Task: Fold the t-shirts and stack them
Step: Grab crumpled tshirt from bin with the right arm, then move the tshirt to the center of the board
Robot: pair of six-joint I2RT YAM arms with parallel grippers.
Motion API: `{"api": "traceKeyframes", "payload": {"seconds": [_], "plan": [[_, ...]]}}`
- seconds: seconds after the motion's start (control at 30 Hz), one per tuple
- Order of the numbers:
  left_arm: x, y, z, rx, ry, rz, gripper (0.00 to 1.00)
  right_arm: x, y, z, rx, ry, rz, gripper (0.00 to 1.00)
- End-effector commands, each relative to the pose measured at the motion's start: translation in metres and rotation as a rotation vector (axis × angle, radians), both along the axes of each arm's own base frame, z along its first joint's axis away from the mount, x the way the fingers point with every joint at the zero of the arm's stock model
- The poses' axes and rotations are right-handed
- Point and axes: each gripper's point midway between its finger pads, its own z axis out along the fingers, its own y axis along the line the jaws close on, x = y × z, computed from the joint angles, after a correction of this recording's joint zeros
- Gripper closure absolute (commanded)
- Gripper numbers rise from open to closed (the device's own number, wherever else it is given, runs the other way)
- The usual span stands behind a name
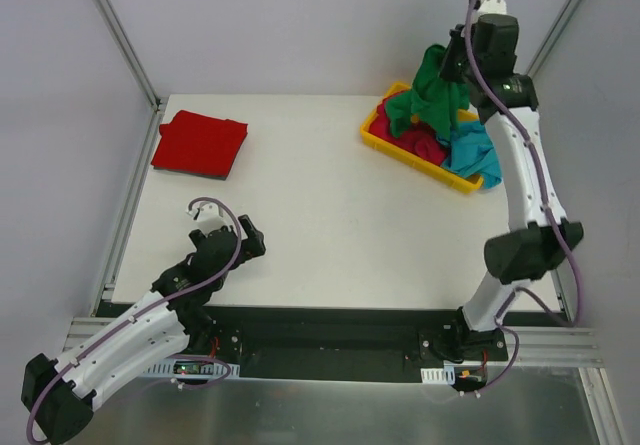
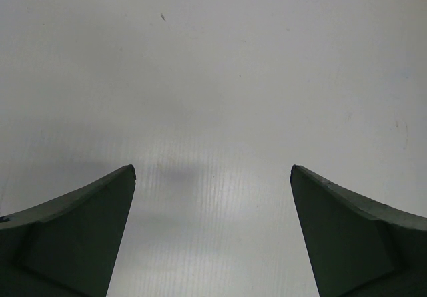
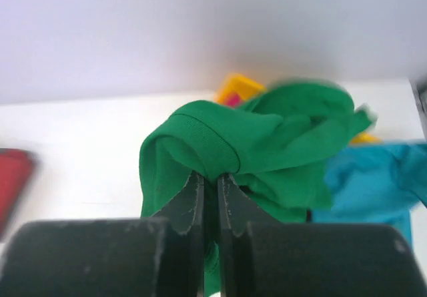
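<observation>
My right gripper (image 1: 453, 65) is shut on the green t-shirt (image 1: 432, 100) and holds it bunched in the air above the yellow tray (image 1: 375, 135). In the right wrist view the gripper (image 3: 211, 175) pinches a fold of the green t-shirt (image 3: 267, 143). A magenta-pink t-shirt (image 1: 415, 145) and a teal t-shirt (image 1: 470, 153) lie in the tray. A folded red t-shirt (image 1: 199, 144) lies flat at the table's far left. My left gripper (image 1: 252, 237) is open and empty over bare table; its fingers (image 2: 80, 230) stand wide apart.
The white table (image 1: 310, 205) lies between the two arms. Metal frame rails run along the table's left edge (image 1: 125, 215) and up the back corners. The teal t-shirt (image 3: 373, 177) hangs over the tray's right side.
</observation>
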Motion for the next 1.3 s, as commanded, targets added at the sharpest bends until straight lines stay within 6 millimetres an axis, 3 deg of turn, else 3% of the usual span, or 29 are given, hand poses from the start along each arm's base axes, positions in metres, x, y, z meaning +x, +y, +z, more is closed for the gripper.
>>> {"api": "traceKeyframes", "payload": {"seconds": [0.0,0.13,0.33,0.43,0.53,0.63,0.7,0.77,0.8,0.83,0.87,0.93,0.97,1.0,1.03,1.1,1.27], "plan": [[0.002,-0.008,0.011,-0.034,-0.028,-0.029,0.01,-0.089,0.061,0.149,0.17,-0.34,0.257,0.99],[0.001,-0.011,0.015,-0.055,-0.035,-0.04,0.01,-0.15,0.106,0.19,0.238,-0.42,0.433,0.99],[-0.001,-0.001,0.023,-0.071,-0.057,0.006,0.01,-0.219,0.159,0.22,0.432,-0.461,0.672,1.0],[-0.003,0.006,0.028,-0.086,-0.062,0.043,0.01,-0.235,0.174,0.219,0.476,-0.457,0.724,0.99],[-0.007,0.012,0.033,-0.105,-0.06,0.077,0.01,-0.24,0.181,0.199,0.46,-0.412,0.741,1.0],[-0.015,0.022,0.032,-0.12,-0.033,0.13,0.01,-0.234,0.162,0.148,0.368,-0.335,0.645,0.98],[-0.02,0.026,0.027,-0.134,-0.006,0.156,0.01,-0.225,0.135,0.091,0.296,-0.269,0.486,0.92],[-0.026,0.024,0.021,-0.143,0.03,0.146,0.01,-0.216,0.096,0.022,0.217,-0.212,0.285,0.89],[-0.029,0.022,0.018,-0.141,0.047,0.131,0.01,-0.217,0.076,-0.02,0.174,-0.156,0.209,0.84],[-0.032,0.02,0.014,-0.139,0.072,0.117,0.01,-0.22,0.054,-0.077,0.132,-0.064,0.122,0.8],[-0.034,0.018,0.008,-0.14,0.1,0.11,0.01,-0.225,0.035,-0.117,0.123,0.007,0.046,0.78],[-0.039,0.008,0.001,-0.158,0.156,0.082,0.01,-0.235,0.002,-0.171,0.157,0.115,-0.061,0.7],[-0.041,0.006,-0.004,-0.155,0.185,0.077,0.01,-0.241,-0.013,-0.188,0.176,0.167,-0.11,0.59],[-0.043,0.002,-0.009,-0.149,0.217,0.065,0.01,-0.248,-0.024,-0.202,0.179,0.219,-0.141,0.4],[-0.044,0.0,-0.012,-0.14,0.245,0.061,0.01,-0.257,-0.032,-0.21,0.157,0.262,-0.154,0.26],[-0.046,-0.005,-0.017,-0.127,0.3,0.057,0.01,-0.269,-0.042,-0.213,0.105,0.306,-0.178,0.07],[-0.051,-0.03,-0.03,-0.141,0.441,-0.001,0.01,-0.291,-0.049,-0.211,0.056,0.326,-0.157,0.04]]}}
